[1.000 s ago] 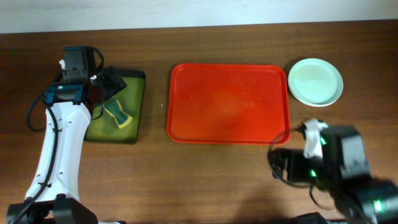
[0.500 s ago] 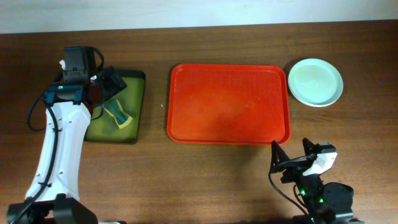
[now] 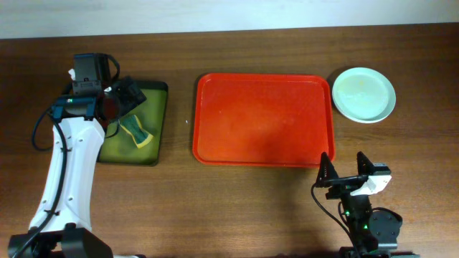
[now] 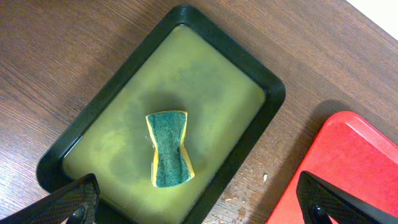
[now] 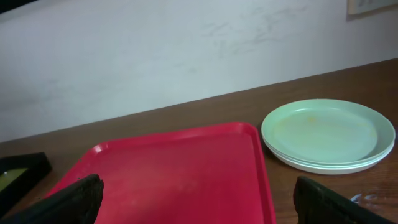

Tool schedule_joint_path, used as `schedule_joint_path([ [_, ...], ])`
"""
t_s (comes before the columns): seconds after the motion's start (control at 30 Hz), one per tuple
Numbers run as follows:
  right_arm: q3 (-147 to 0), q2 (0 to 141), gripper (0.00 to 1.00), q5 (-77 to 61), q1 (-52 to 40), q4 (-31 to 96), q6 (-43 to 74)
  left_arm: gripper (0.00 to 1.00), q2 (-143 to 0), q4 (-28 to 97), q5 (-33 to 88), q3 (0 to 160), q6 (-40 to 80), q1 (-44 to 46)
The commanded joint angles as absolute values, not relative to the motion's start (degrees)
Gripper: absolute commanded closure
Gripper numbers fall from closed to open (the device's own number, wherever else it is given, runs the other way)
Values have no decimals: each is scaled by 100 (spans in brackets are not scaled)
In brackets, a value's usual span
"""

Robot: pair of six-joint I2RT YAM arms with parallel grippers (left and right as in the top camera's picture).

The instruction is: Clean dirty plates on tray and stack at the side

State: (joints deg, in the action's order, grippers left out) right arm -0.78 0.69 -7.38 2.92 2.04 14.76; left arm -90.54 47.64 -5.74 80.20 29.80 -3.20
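The red tray [image 3: 265,118] lay bare and the plates [image 3: 363,94] sat stacked on the surface [image 3: 237,208] just right of it, but with stains still on the top one the job looked unfinished, the left end effector [image 4: 199,202] spread open above the sponge [image 4: 168,149] and the right end effector [image 3: 344,170] open and empty.

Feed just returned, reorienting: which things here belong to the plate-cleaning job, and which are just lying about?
Job: stacked plates, red tray, sponge, olive-green tray under it.
Lying about: a pale speck on the table beside that tray.
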Motion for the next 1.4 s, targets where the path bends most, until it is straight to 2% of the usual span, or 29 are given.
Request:
schedule_joint_path([
  [0.0,-32,19,2,-685,336,403,1011,1,-9039,4768,-534,8073,2969,-344],
  [0.87,-32,21,2,-687,336,388,773,1,-8962,4899,-580,8060,2967,-344],
  [1.0,-32,21,1,-687,336,388,773,1,-7981,5675,-1411,7747,2967,-344],
  [1.13,-32,21,2,-687,336,388,773,1,-6405,4705,-1361,6018,1848,-207],
  [1.23,-32,21,2,-687,336,388,773,1,-4104,3162,-1179,4154,1509,226],
  [1.3,-32,21,2,-685,336,388,773,1,-2589,3037,-1258,3413,1507,290],
  [1.37,-32,21,2,-685,336,388,773,1,-1747,3218,-1345,3253,1507,285],
])
